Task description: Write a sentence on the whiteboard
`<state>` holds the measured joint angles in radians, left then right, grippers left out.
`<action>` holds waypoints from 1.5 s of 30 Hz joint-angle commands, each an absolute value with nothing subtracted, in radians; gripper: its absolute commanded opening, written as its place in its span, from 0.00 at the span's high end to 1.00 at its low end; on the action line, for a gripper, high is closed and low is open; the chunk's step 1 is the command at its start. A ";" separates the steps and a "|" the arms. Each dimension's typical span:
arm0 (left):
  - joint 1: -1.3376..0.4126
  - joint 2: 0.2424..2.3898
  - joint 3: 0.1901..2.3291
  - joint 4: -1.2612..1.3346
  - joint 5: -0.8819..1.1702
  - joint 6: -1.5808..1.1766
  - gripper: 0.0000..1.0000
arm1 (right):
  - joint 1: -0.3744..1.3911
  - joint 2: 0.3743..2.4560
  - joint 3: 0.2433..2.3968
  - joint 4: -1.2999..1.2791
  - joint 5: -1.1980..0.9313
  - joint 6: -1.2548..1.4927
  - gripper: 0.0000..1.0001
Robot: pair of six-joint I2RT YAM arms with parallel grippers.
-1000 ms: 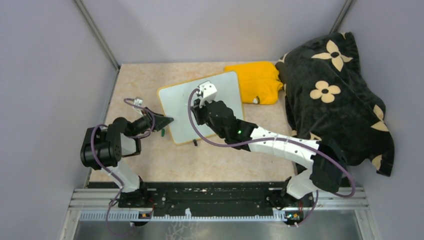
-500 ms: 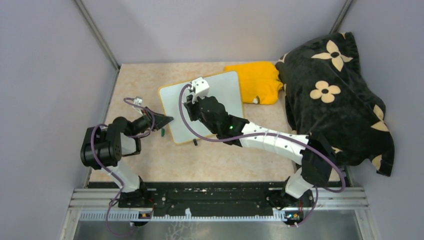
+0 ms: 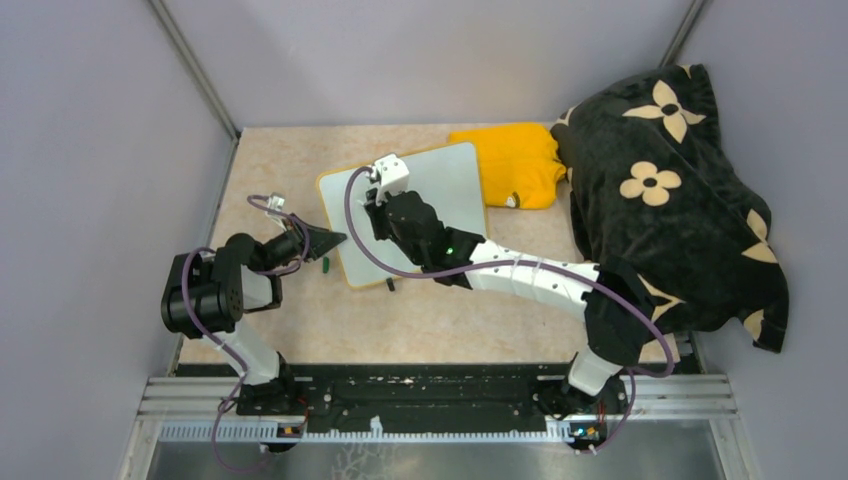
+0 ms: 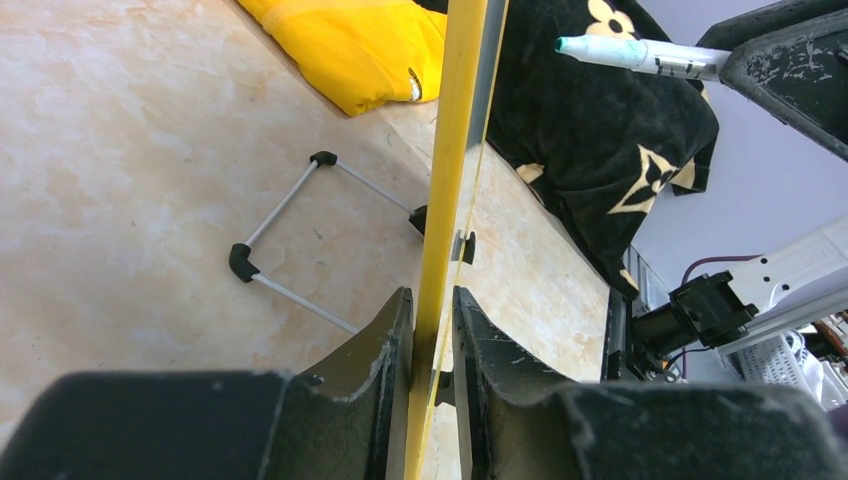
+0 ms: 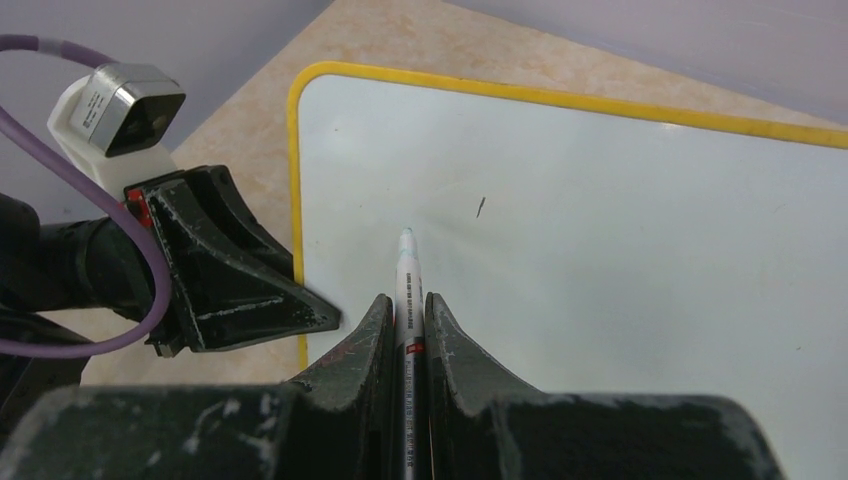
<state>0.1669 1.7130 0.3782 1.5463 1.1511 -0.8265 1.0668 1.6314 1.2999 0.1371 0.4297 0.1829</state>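
Observation:
The whiteboard (image 3: 450, 185) lies tilted on the table, white with a yellow rim (image 4: 455, 150). My left gripper (image 4: 432, 295) is shut on the rim at the board's left edge (image 3: 338, 238). My right gripper (image 5: 407, 298) is shut on a white marker (image 5: 407, 275), green tip forward. The tip hovers over the left part of the board's face (image 5: 620, 230), close to the left gripper's fingers (image 5: 240, 290). The left wrist view catches the marker (image 4: 640, 55) above the board. No sentence shows on the board, only a tiny dark stroke (image 5: 481, 206).
A folded yellow cloth (image 3: 515, 165) lies behind the board's right corner. A black flowered blanket (image 3: 670, 190) covers the right side. A small green cap (image 3: 325, 264) lies beside the board's near left corner. The board's wire stand (image 4: 290, 200) rests underneath. Grey walls enclose the table.
My right arm has carried the marker leftward across the board toward its left edge. The left jaws have narrowed onto the rim.

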 commanded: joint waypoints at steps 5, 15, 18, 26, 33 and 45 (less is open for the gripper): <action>0.161 1.713 0.397 1.695 1.154 -0.833 0.76 | 1.077 1.647 1.365 0.199 0.500 0.172 1.00; 0.162 1.707 0.398 1.700 1.154 -0.837 0.82 | 1.075 1.683 1.398 0.192 0.513 0.169 1.00; 0.161 1.707 0.397 1.703 1.152 -0.838 0.86 | 1.076 1.687 1.403 0.190 0.515 0.168 1.00; 0.161 1.707 0.397 1.712 1.152 -0.841 0.93 | 1.075 1.706 1.428 0.178 0.510 0.161 1.00; 0.162 1.707 0.396 1.722 1.149 -0.845 0.95 | 1.075 1.720 1.437 0.170 0.509 0.161 1.00; 0.161 1.707 0.396 1.729 1.148 -0.848 0.96 | 1.076 1.745 1.461 0.151 0.502 0.158 1.00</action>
<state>0.1635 1.7126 0.3813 1.5471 1.1557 -0.8413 1.0668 1.7363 1.4021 0.1299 0.5034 0.1745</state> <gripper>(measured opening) 0.145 0.118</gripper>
